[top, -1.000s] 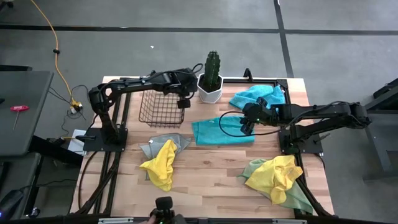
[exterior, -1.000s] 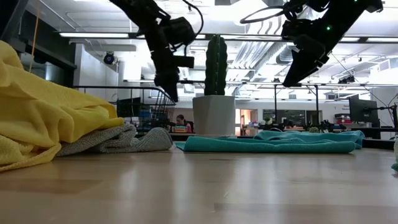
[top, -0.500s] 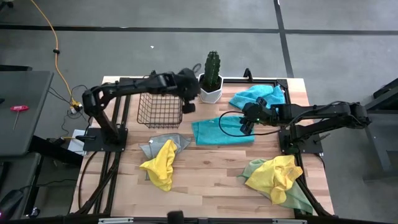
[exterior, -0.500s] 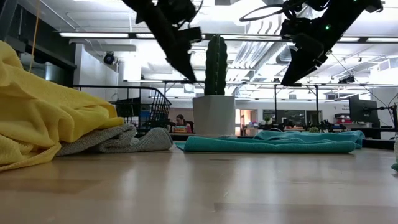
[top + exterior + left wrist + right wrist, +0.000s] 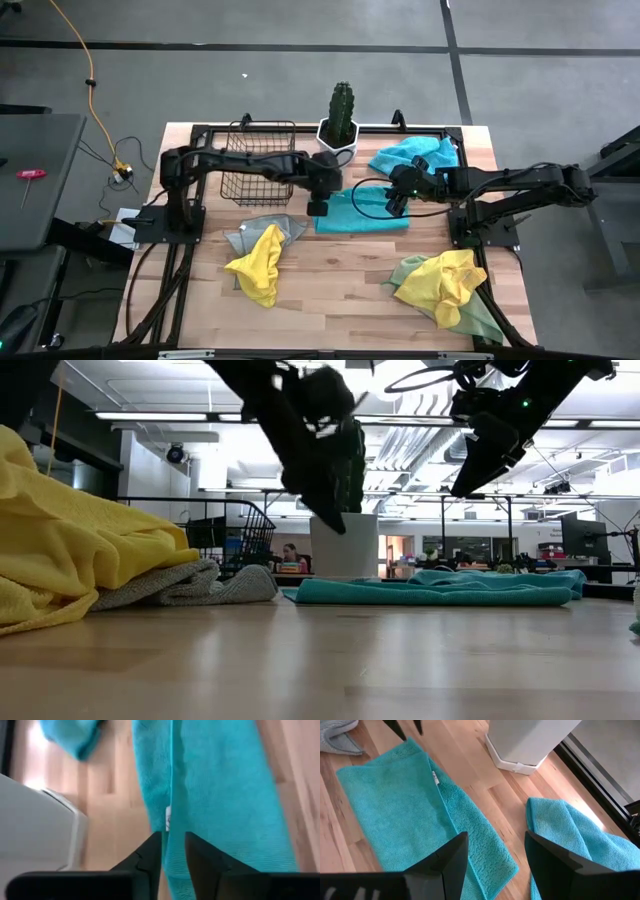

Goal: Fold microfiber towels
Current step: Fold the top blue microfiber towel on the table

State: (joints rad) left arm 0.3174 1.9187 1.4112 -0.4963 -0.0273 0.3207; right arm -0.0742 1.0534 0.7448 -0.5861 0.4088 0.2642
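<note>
On desk (image 5: pixel 340 290): folded turquoise towel (image 5: pixel 362 211), long axis left-right; left tool (image 5: pixel 317 208) narrow over its left edge, right tool (image 5: pixel 395 204) wide opposite.

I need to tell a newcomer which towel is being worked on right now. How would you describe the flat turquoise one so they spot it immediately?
Find the white cactus pot at the table's far edge. Just in front of it lies the folded turquoise towel, between the left gripper and the right gripper. Unlike the crumpled turquoise towel beside the pot, it lies flat as a neat rectangle.
</note>
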